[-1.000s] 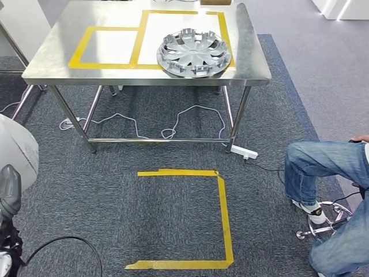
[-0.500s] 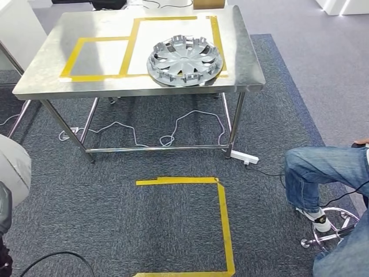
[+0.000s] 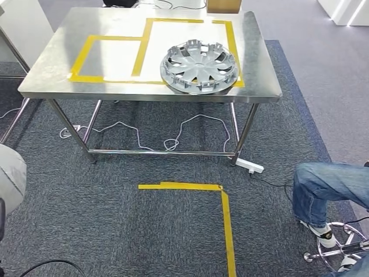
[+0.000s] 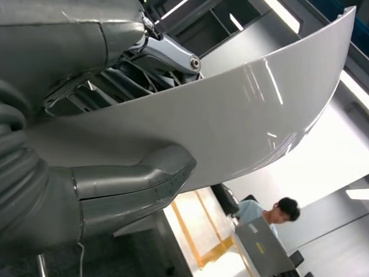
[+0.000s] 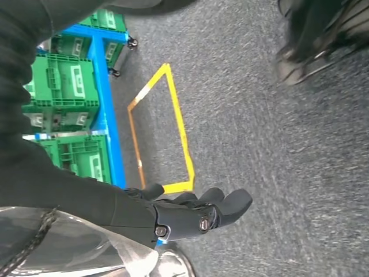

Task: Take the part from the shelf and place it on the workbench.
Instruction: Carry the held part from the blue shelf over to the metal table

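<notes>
Plainly, left hand grips the unlabelled grey part — workbench ahead.

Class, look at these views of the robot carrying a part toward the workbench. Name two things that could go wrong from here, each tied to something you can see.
1. The large grey panel sits only between the thumb and fingers of the left robot hand; it may slip while walking.
2. The hubcap already fills much of the right taped square on the workbench, so the panel could knock it.

The left hand has a grey ribbed cover, a thick grey thumb and a chrome link with a screw. The right hand is black, with round joint pins.
</notes>
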